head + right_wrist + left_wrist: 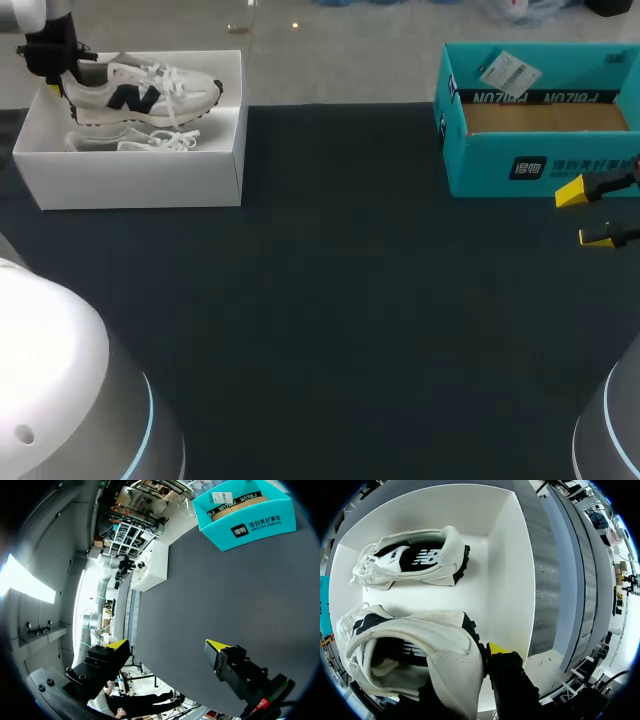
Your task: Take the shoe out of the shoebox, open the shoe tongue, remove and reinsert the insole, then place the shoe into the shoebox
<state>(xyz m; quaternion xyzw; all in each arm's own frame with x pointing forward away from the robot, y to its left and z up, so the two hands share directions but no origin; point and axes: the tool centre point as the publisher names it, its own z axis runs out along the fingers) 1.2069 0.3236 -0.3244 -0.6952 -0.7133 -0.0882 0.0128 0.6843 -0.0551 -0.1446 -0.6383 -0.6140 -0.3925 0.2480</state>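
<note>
Dark table [340, 300], shoe [140, 95] heel in left claw [62, 86]

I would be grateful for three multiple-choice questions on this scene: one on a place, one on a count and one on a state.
1. Where on the table does the teal box stand?
A. at its far right
B. in its middle
C. at its near left

2. How many shoes does the left wrist view show?
A. one
B. two
C. three

3. How is the right gripper?
A. shut on a shoe
B. shut on an insole
C. open, holding nothing

Answers:
1 A: the head view shows it at the far right, on the right arm's side.
2 B: a lying shoe is in the white shoebox, and a held shoe is at the left gripper.
3 C: its yellow tips stand apart with nothing between them.
</note>
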